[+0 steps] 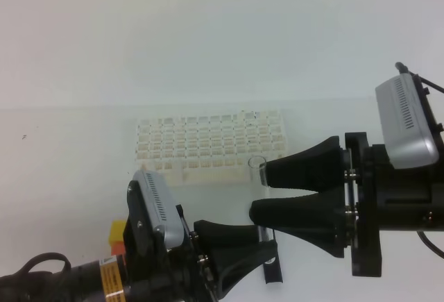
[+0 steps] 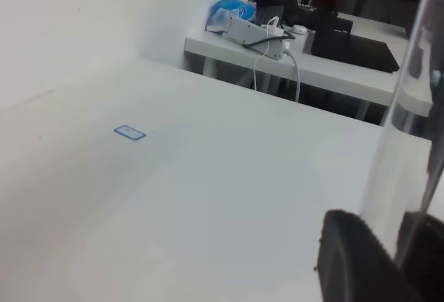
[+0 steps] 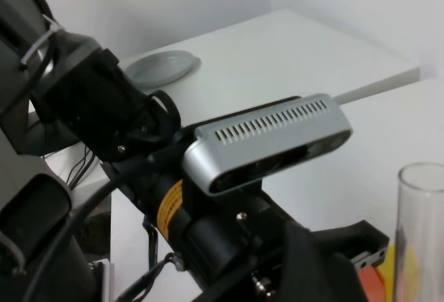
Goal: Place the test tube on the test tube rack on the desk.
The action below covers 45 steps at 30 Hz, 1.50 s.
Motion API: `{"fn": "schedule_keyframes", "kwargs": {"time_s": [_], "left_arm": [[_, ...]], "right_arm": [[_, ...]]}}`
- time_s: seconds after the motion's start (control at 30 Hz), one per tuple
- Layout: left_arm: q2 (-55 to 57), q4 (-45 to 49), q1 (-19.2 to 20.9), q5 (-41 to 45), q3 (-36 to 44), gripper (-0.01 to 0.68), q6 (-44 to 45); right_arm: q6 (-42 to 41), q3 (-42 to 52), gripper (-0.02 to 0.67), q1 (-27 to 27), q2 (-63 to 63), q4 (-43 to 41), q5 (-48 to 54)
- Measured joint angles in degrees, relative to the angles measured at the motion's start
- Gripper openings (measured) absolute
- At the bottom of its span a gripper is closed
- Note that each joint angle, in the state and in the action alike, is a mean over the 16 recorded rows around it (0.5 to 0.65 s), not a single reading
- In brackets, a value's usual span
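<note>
A: What sits by the lower left edge?
B: A yellow cube (image 1: 115,230) above an orange cube (image 1: 118,247).
A: And further off?
B: A white power strip (image 2: 255,35) beside blue cloth (image 2: 229,5).

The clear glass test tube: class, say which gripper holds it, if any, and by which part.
The left gripper holds the clear glass test tube by its lower end; the right gripper straddles its upper part, open.

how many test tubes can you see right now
1. The test tube stands upright between the two grippers, just in front of the test tube rack. Others may be hidden behind the arms.
</note>
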Motion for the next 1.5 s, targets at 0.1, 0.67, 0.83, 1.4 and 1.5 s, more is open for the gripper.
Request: {"fn": "schedule_keyframes", "kwargs": {"time_s": [0.1, 0.67, 0.83, 1.4, 1.5], "left_arm": [[0.0, 0.0, 0.0, 0.0, 0.0, 0.108, 0.0], [-0.1, 0.0, 0.0, -1.8, 0.0, 0.074, -0.1], [-0.1, 0.0, 0.0, -1.8, 0.0, 0.074, -0.1], [0.0, 0.1, 0.0, -0.4, 0.0, 0.108, -0.2], [-0.1, 0.3, 0.0, -1.6, 0.0, 0.087, -0.3]], "right_arm": [[0.1, -0.3, 0.425, 0.1, 0.4, 0.0, 0.4], [0.3, -1.0, 0.425, 0.3, 1.7, 0.0, 1.2], [0.3, -1.0, 0.424, 0.3, 1.7, 0.0, 1.1], [-0.8, -1.0, 0.423, 0.4, 1.7, 0.0, -0.9], [-1.2, -1.0, 0.423, 0.4, 1.7, 0.0, -0.8]]}}
